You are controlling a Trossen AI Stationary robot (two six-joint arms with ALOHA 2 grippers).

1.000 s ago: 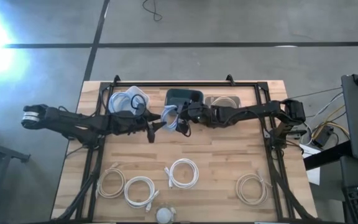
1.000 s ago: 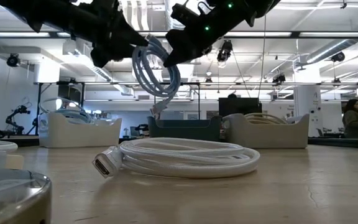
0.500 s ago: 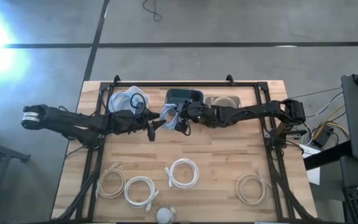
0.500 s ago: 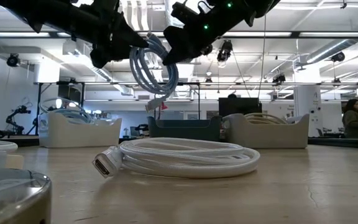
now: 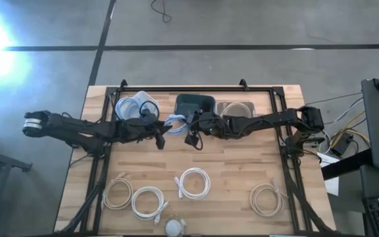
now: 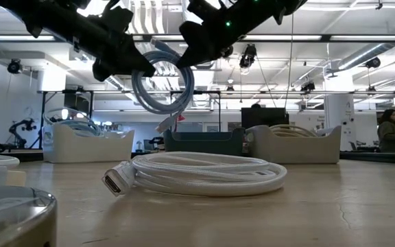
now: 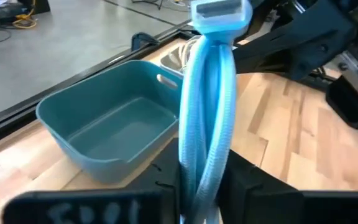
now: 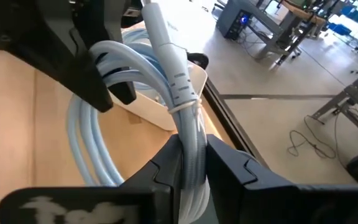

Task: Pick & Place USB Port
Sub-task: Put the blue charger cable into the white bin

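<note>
Blue cable coil (image 5: 176, 122) hangs mid-air, upper centre of frame, above the counter (image 5: 242, 164). I see left hand (image 5: 162, 131) and right hand (image 5: 191, 128) both clamped on it. Risk: opposing pulls tear it loose.

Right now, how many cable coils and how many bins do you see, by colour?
Light blue cable coils: 2, one held in the air and one in the white bin
White cable coils on the table: 4
Coil in the beige bin: 1
Bins: 3, white, teal, beige
Total: 7 coils, 3 bins
</note>
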